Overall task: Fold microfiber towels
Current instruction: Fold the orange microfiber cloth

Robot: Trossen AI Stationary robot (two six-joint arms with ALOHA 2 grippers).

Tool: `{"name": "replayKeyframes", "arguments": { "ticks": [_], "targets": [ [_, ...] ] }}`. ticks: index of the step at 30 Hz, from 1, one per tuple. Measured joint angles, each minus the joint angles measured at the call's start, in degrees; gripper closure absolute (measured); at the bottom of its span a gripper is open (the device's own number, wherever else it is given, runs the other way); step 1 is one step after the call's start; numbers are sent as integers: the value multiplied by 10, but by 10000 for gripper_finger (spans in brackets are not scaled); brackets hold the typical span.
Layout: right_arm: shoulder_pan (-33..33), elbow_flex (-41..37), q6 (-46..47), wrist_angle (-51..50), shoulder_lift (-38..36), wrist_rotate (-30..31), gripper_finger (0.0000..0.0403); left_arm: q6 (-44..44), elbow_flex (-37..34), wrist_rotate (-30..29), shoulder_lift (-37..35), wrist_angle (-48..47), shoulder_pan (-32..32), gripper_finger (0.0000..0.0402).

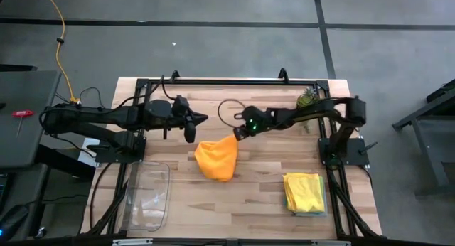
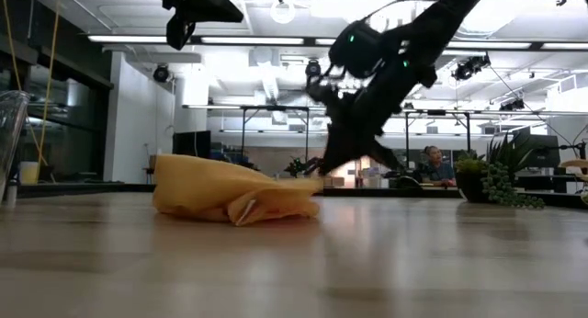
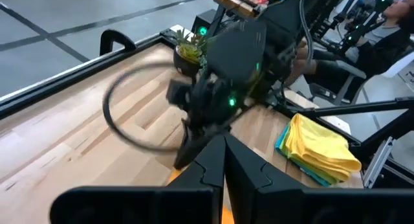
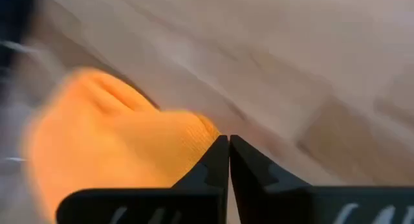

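The right claw [image 1: 238, 133] is clenched at the far right corner of the orange towel [image 1: 217, 159], its 2 fingers pressed together in the right wrist view with the corner's edge right at their tips [image 4: 228, 146]. Whether any cloth is actually pinched between them I cannot tell; the tips meet so tightly that at most a thin edge is caught. From that corner the orange towel spreads away from the claw toward the near side of the tabletop [image 1: 256, 196], lying rumpled and humped rather than flat, as the low view shows.

Across the towel from the right claw, the left claw [image 1: 190, 127] hangs clenched and empty above the tabletop, near the towel's far left corner but not touching it.

Farther out, behind the right claw toward its arm's base, a small green plant [image 1: 308, 100] sits at the far edge. On the near right side a stack of towels [image 1: 305, 193] lies, yellow on top with teal showing beneath. A clear plastic tray [image 1: 147, 196] stands well apart at the near left.

Risks, as I judge them: a shallow pinch could slip off when the corner is lifted, and folding over the bunched cloth would give an uneven, lumpy fold. With only 1 corner gripped, the towel could drag rather than fold.
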Motion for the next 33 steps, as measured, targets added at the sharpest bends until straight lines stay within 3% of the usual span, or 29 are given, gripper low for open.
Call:
{"name": "replayKeyframes", "arguments": {
  "ticks": [11,22,29,33],
  "targets": [
    [-60,1,-56,13,-145,-1,402,40,0,-1,-3,11,9,401],
    [-42,1,-102,81,-168,-40,403,66,0,-53,4,35,73,385],
    [4,1,-164,109,-167,-53,403,85,0,31,63,41,94,331],
    [23,2,-197,114,-167,-62,403,85,0,125,128,88,94,284]
  ]
}}
